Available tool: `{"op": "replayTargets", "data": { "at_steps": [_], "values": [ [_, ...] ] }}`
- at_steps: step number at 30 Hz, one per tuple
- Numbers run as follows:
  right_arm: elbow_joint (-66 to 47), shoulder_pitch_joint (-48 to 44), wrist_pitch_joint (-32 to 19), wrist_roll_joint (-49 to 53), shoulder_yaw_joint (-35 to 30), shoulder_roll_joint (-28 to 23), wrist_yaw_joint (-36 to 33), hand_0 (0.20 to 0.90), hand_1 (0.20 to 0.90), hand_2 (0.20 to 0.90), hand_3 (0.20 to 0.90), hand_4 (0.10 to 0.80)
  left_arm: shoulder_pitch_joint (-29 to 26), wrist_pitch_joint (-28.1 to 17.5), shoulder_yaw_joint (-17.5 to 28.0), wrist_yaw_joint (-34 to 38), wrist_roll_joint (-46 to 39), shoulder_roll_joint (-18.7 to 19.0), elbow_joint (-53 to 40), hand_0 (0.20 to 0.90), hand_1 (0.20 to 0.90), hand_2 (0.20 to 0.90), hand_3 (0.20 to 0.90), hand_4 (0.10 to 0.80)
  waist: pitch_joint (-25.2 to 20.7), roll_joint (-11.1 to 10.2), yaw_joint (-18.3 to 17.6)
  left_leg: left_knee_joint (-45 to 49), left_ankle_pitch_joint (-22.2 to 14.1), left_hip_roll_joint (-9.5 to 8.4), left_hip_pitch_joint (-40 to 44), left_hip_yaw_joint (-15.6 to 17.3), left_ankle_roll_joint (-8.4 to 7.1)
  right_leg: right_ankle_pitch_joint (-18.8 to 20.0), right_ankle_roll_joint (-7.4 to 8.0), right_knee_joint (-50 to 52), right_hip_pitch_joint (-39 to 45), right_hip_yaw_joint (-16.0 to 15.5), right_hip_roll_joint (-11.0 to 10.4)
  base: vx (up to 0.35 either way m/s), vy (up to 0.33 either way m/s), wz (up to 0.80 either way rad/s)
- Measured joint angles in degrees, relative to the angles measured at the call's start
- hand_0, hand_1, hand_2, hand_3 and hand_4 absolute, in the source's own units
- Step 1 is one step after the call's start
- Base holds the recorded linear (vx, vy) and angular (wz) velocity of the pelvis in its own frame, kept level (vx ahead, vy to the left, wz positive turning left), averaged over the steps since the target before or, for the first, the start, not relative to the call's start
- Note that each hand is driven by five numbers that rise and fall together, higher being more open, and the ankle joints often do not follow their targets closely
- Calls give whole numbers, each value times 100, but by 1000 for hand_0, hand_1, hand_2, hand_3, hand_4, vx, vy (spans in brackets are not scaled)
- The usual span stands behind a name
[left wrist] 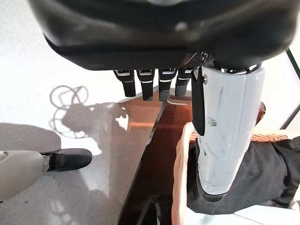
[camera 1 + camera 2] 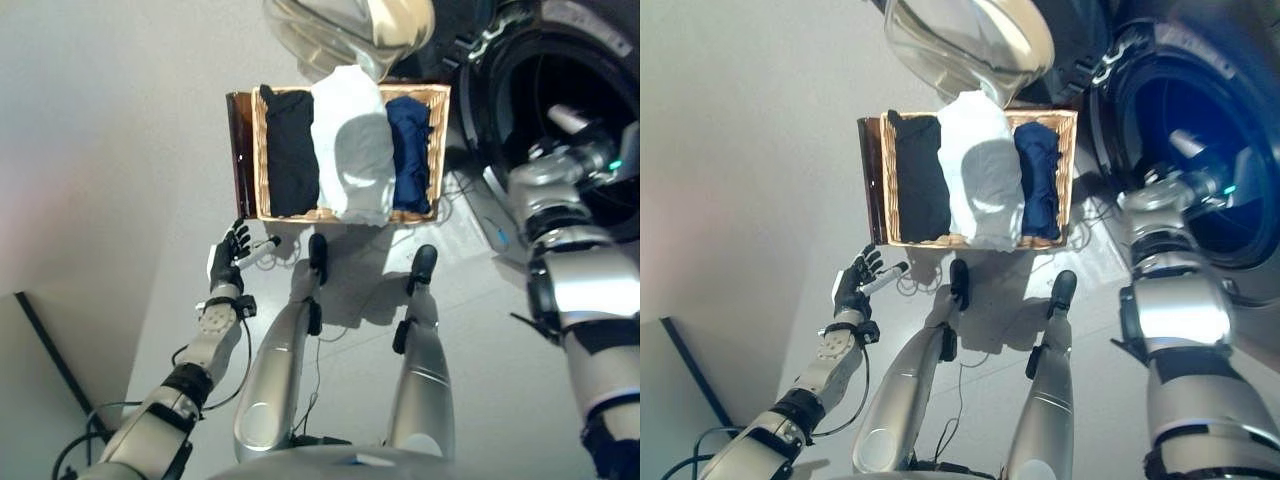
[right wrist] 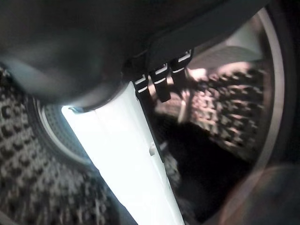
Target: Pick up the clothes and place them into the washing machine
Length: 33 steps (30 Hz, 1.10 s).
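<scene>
Three folded garments lie side by side in the wicker basket [image 2: 258,160] on a brown stand, each a long strip with its long axis running from the basket's near rim to its far rim. Counting from the basket's left wall: one black garment [image 2: 291,150], one white garment [image 2: 352,145] in the middle, one navy garment [image 2: 410,150] against the right wall. The white one is the longest, spilling over both the far and the near rim; the black and navy ones stay inside the weave. All three lie flat and neatly folded, touching their neighbours.

The left robot hand [image 2: 229,258] hovers just off the basket's near left corner, fingers straight and spread, white-covered thumb pointing toward the basket, holding nothing. Its wrist view shows the fingers [image 1: 146,84] above the brown stand, with the black garment just inside the rim.

To the right of the basket stands the washing machine [image 2: 590,90], its glass door [image 2: 345,30] swung open above the basket's far rim. The right robot hand [image 3: 159,82] is inside the drum, fingers straight, nothing gripped.
</scene>
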Motion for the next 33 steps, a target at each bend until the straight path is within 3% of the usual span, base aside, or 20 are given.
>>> {"op": "replayTargets", "data": {
  "at_steps": [7, 18, 24, 33],
  "values": [
    [-172, 632, -16, -300, 75, 542, 29, 900, 900, 900, 900, 800, -18, 24, 77, 74, 233, -228, 653, 900, 900, 900, 900, 800, -47, -100, 13, -159, 17, 30, 208, 1, -21, 82, -12, -266, 292, -85, 11, 27, -12, 2],
    [-866, 1369, -330, -367, 633, 1000, 526, 900, 900, 900, 900, 800, 2, 21, 128, 186, 280, -294, 715, 900, 900, 900, 900, 800, -176, -343, -14, -244, 0, 69, 455, 19, -72, 69, -27, -328, 509, -83, 60, 13, 0, -2],
    [-1740, 2014, -410, -834, 1013, 1293, 648, 900, 900, 900, 900, 800, 71, 22, 384, 270, 436, -343, 984, 900, 900, 900, 900, 800, -291, -534, -32, -243, -16, 81, 538, 13, -102, 9, -113, -353, 592, -80, 98, 10, -2, -2],
    [-2383, 2213, -403, -1490, 1575, 1521, 914, 900, 900, 900, 900, 800, 80, 113, 742, 404, 734, -455, 1689, 900, 900, 900, 900, 800, -454, -818, -146, -245, -22, 96, 612, -22, -111, 28, -87, -378, 708, -121, 115, 10, -4, 1]
  ]
}}
